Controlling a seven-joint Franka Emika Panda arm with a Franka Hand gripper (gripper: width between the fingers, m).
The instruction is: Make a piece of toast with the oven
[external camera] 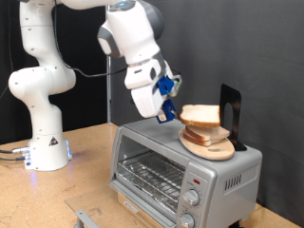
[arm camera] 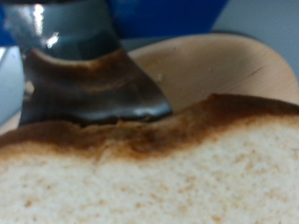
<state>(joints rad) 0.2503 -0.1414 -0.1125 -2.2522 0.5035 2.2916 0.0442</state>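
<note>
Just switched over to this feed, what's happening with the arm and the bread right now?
The gripper is at the bread stacked on the round wooden plate, which sits on top of the toaster oven. It is right against the top slice of bread, and the wrist view shows that slice's crust close up beside one finger. The jaws have closed on it. The oven door is open, and its wire rack shows inside.
</note>
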